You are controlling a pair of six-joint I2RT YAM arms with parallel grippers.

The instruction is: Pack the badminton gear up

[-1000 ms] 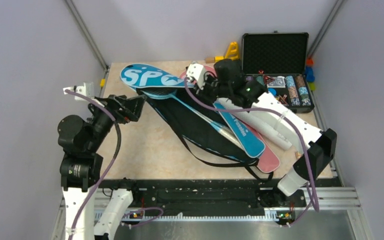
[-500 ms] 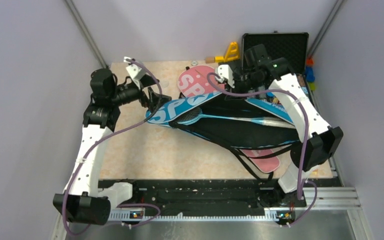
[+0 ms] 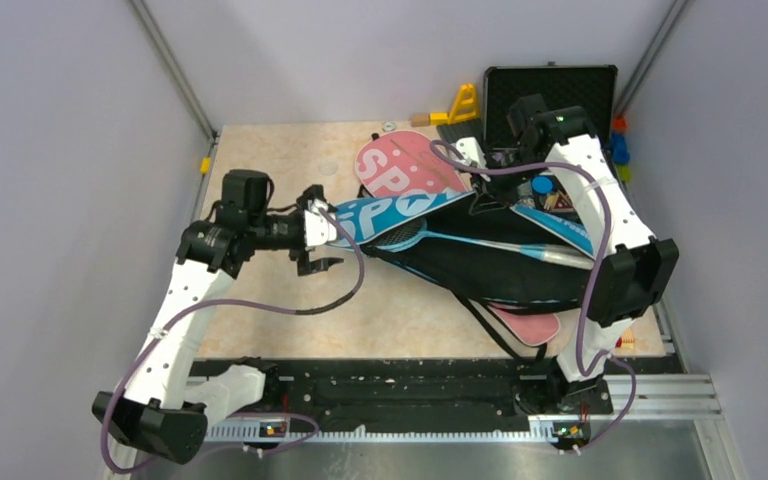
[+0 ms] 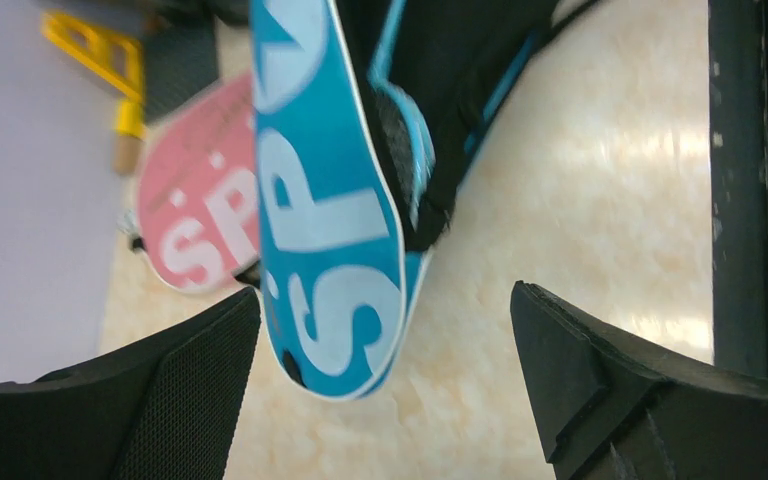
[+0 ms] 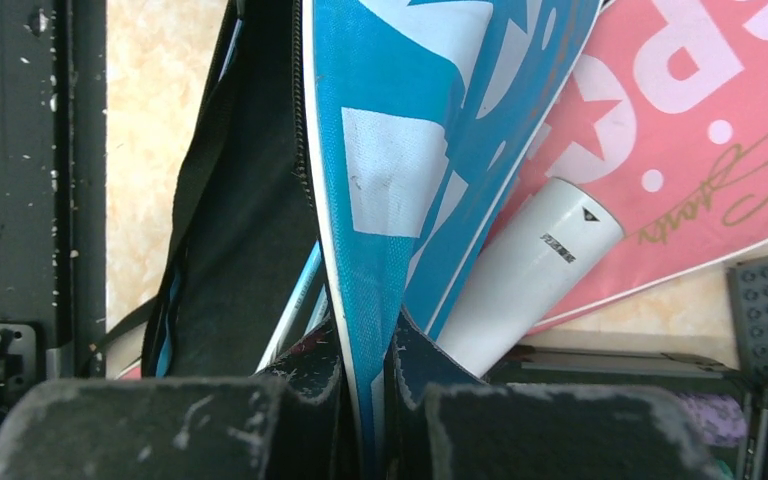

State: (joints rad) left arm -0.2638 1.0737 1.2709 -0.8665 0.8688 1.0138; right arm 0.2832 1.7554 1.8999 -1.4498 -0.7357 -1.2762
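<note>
Right gripper (image 5: 370, 338) pressed together on the edge of the blue cover (image 5: 400, 190), pinching it at the end nearest the wrist camera. Just beside the grip, the white tube (image 5: 532, 272) lies slanted, its lower end tucked behind the blue cover and its upper end resting over the pink cover (image 5: 680, 150). On the other side of the grip, the black bag (image 5: 250, 200) is lying open, with a light-blue racket (image 5: 296, 298) shaft running along its inside. Left gripper (image 4: 384, 298) spread wide, holding nothing; the rounded "SP" end of the blue cover sits in the gap between its fingers (image 4: 165, 395) — cannot tell if the near finger touches the edge. From the top view the blue cover stretches across the middle of the table (image 3: 280, 165) between the two grippers, over the racket head and the black bag; the pink cover pokes out behind it at the far side and again at the near right edge of the bag. Bag straps trail toward the near edge of the table. Poker chip case (image 3: 550, 95) stands open at the far right corner, behind the right arm — yellow toy (image 3: 463, 103) just left of it.
</note>
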